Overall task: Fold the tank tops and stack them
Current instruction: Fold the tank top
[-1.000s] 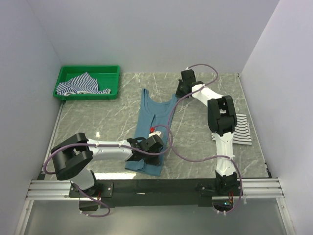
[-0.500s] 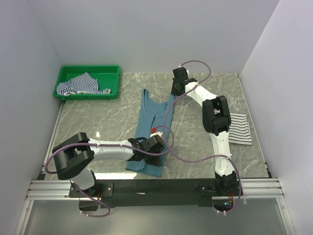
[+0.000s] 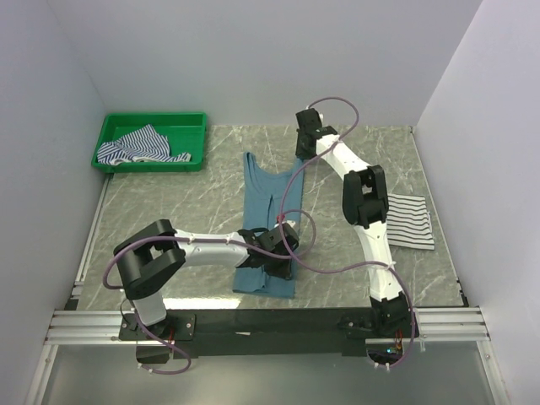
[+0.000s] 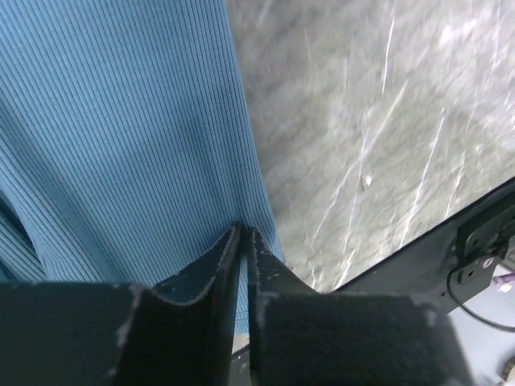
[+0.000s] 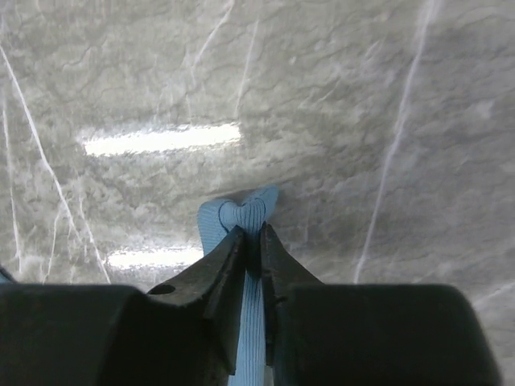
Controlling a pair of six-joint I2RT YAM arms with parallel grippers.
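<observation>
Centre of tabletop [image 3: 186, 211]: teal tank top [image 3: 257, 198] lies flat, lengthwise. Right pincer [image 5: 251, 235] nips shoulder strap [image 5: 240, 214] at upper end. Left pincer [image 4: 244, 235] narrow at lower hem, hold on cloth unclear. Risk: uneven hold during fold lets hem slip, cloth bunches crooked.

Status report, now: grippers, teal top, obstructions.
Both shut: left gripper on teal top's near end, right gripper on a strap. Top lies flat, lengthwise on table. Nothing blocking.
</observation>
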